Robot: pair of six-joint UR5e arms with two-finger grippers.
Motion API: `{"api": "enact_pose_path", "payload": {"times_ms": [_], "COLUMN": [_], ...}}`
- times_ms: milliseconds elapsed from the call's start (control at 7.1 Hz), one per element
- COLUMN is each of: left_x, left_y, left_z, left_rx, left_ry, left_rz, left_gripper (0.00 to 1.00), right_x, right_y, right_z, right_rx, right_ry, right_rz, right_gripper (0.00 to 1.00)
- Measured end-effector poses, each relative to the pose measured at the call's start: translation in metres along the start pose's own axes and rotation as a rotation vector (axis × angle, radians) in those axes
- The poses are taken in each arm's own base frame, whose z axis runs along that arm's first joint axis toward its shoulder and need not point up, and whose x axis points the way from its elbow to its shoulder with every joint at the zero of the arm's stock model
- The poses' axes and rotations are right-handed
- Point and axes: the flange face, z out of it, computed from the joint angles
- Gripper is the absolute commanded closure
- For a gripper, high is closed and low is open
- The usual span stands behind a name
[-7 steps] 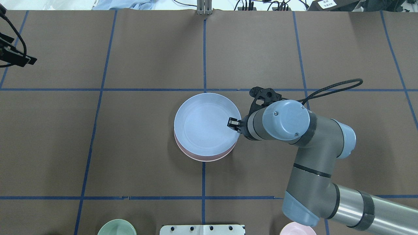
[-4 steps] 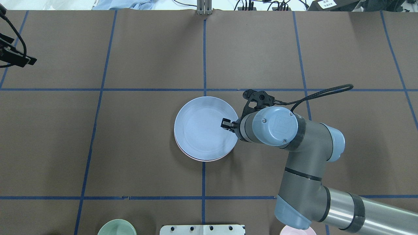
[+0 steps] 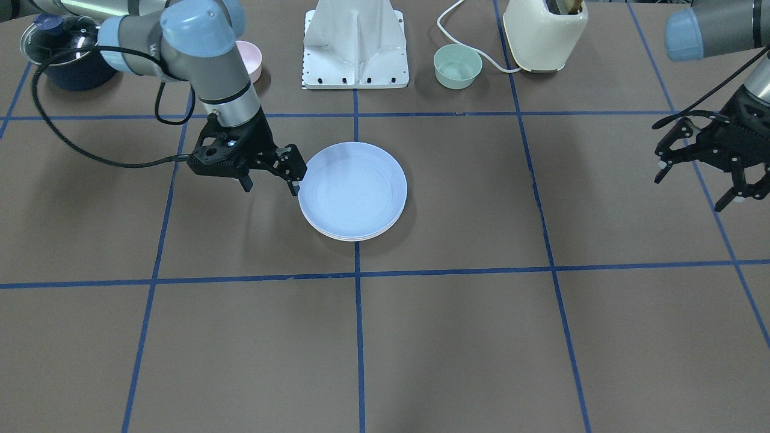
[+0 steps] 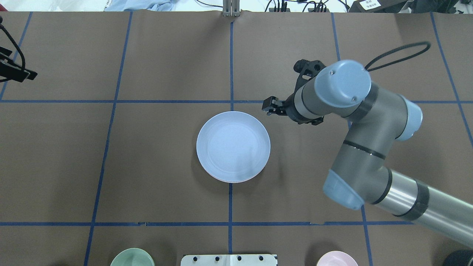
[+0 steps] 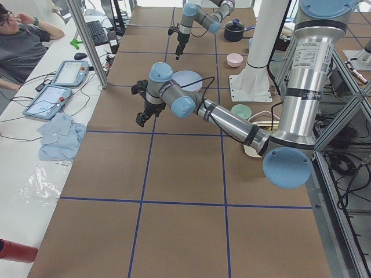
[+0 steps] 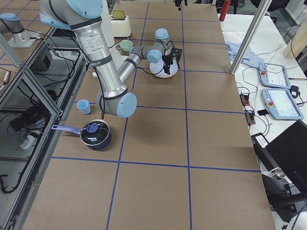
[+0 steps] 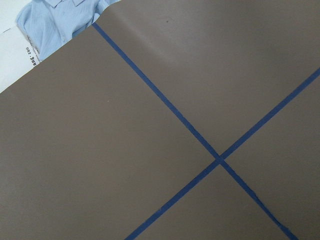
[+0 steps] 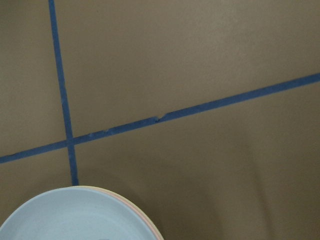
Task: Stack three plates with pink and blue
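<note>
A light blue plate (image 4: pixel 232 146) lies on top of a stack at the table's middle; it also shows in the front view (image 3: pixel 352 189). A pink plate rim (image 8: pixel 151 226) peeks out beneath it. My right gripper (image 4: pixel 274 108) is open and empty. It hangs just off the stack's far right edge, apart from the plates, as the front view (image 3: pixel 271 179) also shows. My left gripper (image 3: pixel 690 191) is open and empty, far off at the table's left end. Only its tip shows in the overhead view (image 4: pixel 16 72).
Along the robot's edge of the table stand a green bowl (image 3: pixel 458 66), a pink bowl (image 3: pixel 251 60), the white base mount (image 3: pixel 356 48), a cream toaster (image 3: pixel 544 30) and a dark pot with a lid (image 3: pixel 63 54). A blue cup (image 6: pixel 83 106) stands near the pot.
My right gripper held the blue plate's rim and lowered it onto the pink plate. It has let go, opened and moved away toward the table's far side.
</note>
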Motion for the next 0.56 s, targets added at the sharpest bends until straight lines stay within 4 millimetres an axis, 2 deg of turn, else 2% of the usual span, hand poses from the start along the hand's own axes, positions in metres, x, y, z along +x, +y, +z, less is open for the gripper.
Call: {"api": "enact_pose_path", "payload": {"times_ms": [141, 282, 423, 564], "left_x": [-0.014, -0.037, -0.064, -0.088], "left_y": [0.017, 0.037, 0.059, 0.079], "left_z": [0.013, 0.019, 0.017, 0.017], "left_rx": [-0.038, -0.07, -0.092, -0.119], "left_ry": [-0.007, -0.026, -0.05, -0.066], "left_rz": [-0.03, -0.075, -0.132, -0.184], "left_gripper": [0.0, 0.0, 0.0, 0.0], "right_x": [0.031, 0.08, 0.143, 0.212], "right_y": [-0.051, -0.102, -0.148, -0.19], "right_z": [-0.026, -0.054, -0.075, -0.087], "right_rx": [-0.026, -0.053, -0.074, -0.106], "right_ry": [0.019, 0.047, 0.078, 0.098], "right_rz": [-0.057, -0.131, -0.218, -0.309], "right_gripper": [0.0, 0.0, 0.0, 0.0]}}
